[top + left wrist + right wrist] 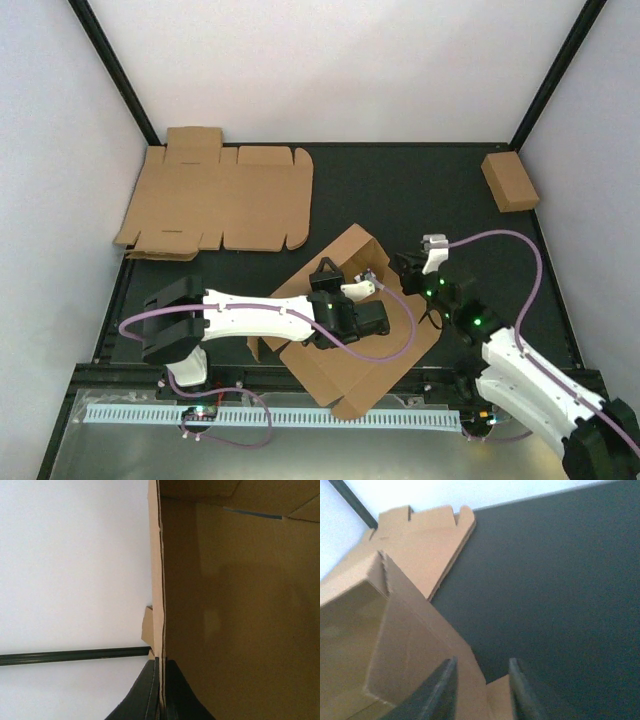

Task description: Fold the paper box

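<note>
**Brown corrugated cardboard paper box [340, 380], part-folded, at mid-table near the arm bases.**
The left gripper [161, 680] is clamped on the edge of one upright box wall. The right gripper [482, 662] has its fingers apart, astride a box corner above the black table [400, 190].

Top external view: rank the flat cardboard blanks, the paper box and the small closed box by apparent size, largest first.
1. flat cardboard blanks, only narrowly ahead, so this is unsure.
2. paper box, partly folded and partly covered, close to the blanks.
3. small closed box, clearly smallest.
</note>
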